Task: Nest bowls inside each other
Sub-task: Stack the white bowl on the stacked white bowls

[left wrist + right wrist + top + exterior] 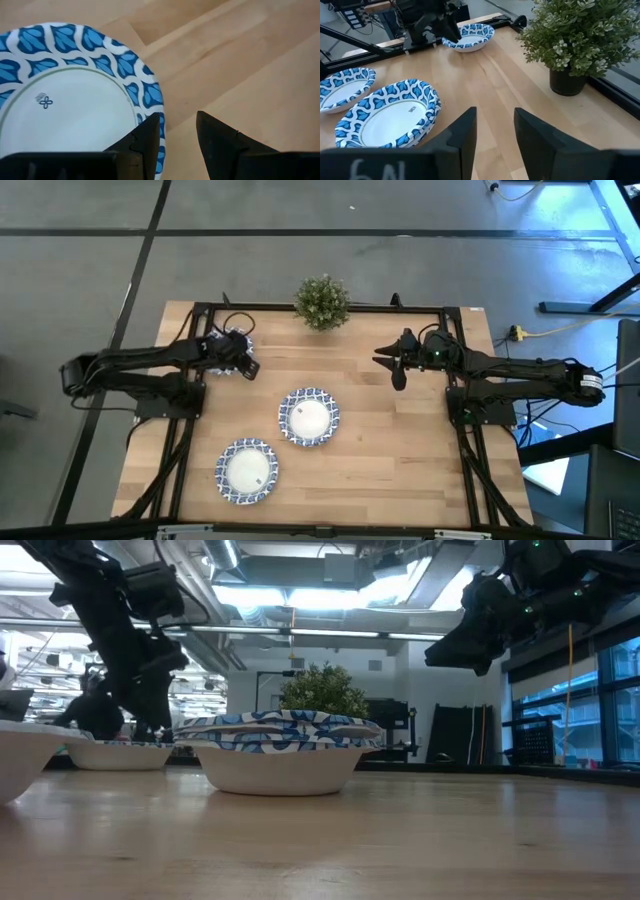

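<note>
A far-left bowl (468,36) sits beneath the left gripper (243,364), whose parted fingers straddle its rim, apparently ready to grasp it. Two more bowls, (309,417) and (247,470), rest mid-table; the centre one appears already stacked. The right gripper (392,364) hovers unclenched beside the potted plant (322,301)

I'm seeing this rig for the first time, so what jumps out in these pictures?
Blue-and-white patterned bowls stand out on the pale wooden table: a stack of bowls at the middle, another bowl nearer the front-left, and a third bowl at the back left under the left hand, whose fingers straddle its rim. A small green potted plant sits at the back edge, and the right hand hovers open to its right.
</note>
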Robot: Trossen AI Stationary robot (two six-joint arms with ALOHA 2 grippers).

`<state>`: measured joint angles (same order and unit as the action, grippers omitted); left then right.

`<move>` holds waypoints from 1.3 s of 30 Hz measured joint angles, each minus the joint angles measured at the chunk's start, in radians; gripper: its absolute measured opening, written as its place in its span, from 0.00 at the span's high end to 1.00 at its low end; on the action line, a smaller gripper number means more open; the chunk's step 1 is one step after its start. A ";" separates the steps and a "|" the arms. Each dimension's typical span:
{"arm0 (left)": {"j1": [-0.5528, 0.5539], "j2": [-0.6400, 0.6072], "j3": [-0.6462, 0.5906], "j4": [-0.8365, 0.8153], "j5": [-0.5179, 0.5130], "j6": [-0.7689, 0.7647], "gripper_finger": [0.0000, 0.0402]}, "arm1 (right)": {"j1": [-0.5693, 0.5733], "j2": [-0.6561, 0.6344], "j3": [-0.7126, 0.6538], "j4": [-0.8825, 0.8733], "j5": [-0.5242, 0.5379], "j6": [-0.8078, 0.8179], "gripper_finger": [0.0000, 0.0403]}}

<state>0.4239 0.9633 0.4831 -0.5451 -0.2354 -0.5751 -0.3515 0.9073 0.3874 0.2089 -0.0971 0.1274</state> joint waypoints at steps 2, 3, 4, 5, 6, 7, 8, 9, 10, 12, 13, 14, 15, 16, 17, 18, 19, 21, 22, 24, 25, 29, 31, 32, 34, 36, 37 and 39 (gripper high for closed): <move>-0.011 0.009 0.000 0.000 -0.012 0.000 0.69 | 0.000 0.000 0.000 0.000 0.000 0.002 0.67; -0.015 0.013 0.000 0.000 -0.020 0.000 0.69 | 0.000 0.000 0.000 0.000 0.000 0.002 0.67; -0.020 0.018 0.000 0.000 -0.025 0.000 0.69 | 0.000 0.000 0.000 0.000 0.000 0.002 0.67; -0.023 0.023 0.000 0.000 -0.031 0.000 0.69 | 0.000 0.000 0.000 0.000 0.000 0.002 0.67; -0.026 0.029 0.000 0.000 -0.038 -0.001 0.69 | 0.000 0.000 0.000 0.000 0.000 0.002 0.67; -0.027 0.034 0.000 0.000 -0.040 -0.001 0.69 | 0.000 0.000 0.000 0.000 0.000 0.002 0.67; -0.027 0.038 0.000 -0.001 -0.040 -0.001 0.69 | 0.000 0.000 0.000 0.000 0.000 0.002 0.67; -0.026 0.045 0.000 0.000 -0.040 -0.002 0.69 | 0.000 0.000 0.000 0.000 0.000 0.001 0.67; -0.026 0.051 0.000 -0.001 -0.040 -0.003 0.69 | 0.000 0.000 0.000 0.000 0.000 0.000 0.67; -0.027 0.063 0.000 -0.005 -0.040 -0.015 0.69 | 0.000 0.000 0.000 0.000 0.000 -0.001 0.67; -0.026 0.070 0.000 -0.006 -0.040 -0.019 0.69 | 0.000 0.000 0.000 0.000 0.000 -0.002 0.67; -0.026 0.078 0.000 -0.010 -0.041 -0.019 0.69 | 0.000 0.000 0.000 0.000 0.000 -0.002 0.67; -0.026 0.085 0.000 -0.013 -0.041 -0.019 0.69 | 0.000 0.000 0.000 0.000 0.000 -0.002 0.67; -0.026 0.091 0.000 -0.017 -0.040 -0.019 0.69 | 0.000 0.000 0.000 0.000 0.000 -0.002 0.67; -0.026 0.098 0.000 -0.019 -0.039 -0.020 0.69 | 0.000 0.000 0.000 0.000 0.000 -0.003 0.67; -0.026 0.105 0.000 -0.018 -0.036 -0.021 0.69 | 0.000 0.000 0.000 0.000 0.000 -0.004 0.67; -0.027 0.111 0.000 -0.020 -0.035 -0.021 0.69 | 0.000 0.000 0.000 0.000 0.000 -0.005 0.67; -0.028 0.123 0.000 -0.020 -0.035 -0.021 0.69 | 0.000 0.000 0.000 0.000 0.000 -0.009 0.67; -0.028 0.130 0.000 -0.021 -0.034 -0.021 0.69 | 0.000 0.000 0.000 0.000 0.000 -0.014 0.67; -0.028 0.140 0.000 -0.021 -0.034 -0.021 0.69 | 0.000 0.000 0.000 0.000 0.000 -0.027 0.67; -0.028 0.144 0.000 -0.021 -0.034 -0.021 0.69 | 0.000 0.000 0.000 0.000 0.000 -0.029 0.67; -0.028 0.158 0.000 -0.022 -0.034 -0.021 0.69 | 0.000 0.000 0.000 0.000 0.000 -0.032 0.67; -0.027 0.162 0.000 -0.025 -0.035 -0.021 0.70 | 0.000 0.000 0.000 0.000 0.000 -0.034 0.67; -0.027 0.163 0.000 -0.025 -0.035 -0.021 0.70 | 0.000 0.000 0.000 0.000 0.000 -0.035 0.67; -0.027 0.163 0.000 -0.024 -0.035 -0.021 0.72 | 0.000 0.000 0.000 0.000 0.000 -0.035 0.67; -0.027 0.162 0.000 -0.025 -0.035 -0.022 0.75 | 0.000 0.000 0.000 -0.001 0.000 -0.035 0.67; -0.027 0.162 0.000 -0.025 -0.035 -0.022 0.77 | 0.000 0.000 0.000 -0.001 0.000 -0.035 0.67; -0.027 0.162 0.000 -0.025 -0.032 -0.023 0.82 | 0.000 0.000 0.000 -0.002 0.000 -0.034 0.67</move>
<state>0.3969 1.1255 0.4828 -0.5697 -0.2670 -0.5976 -0.3515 0.9077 0.3874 0.2068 -0.0975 0.0934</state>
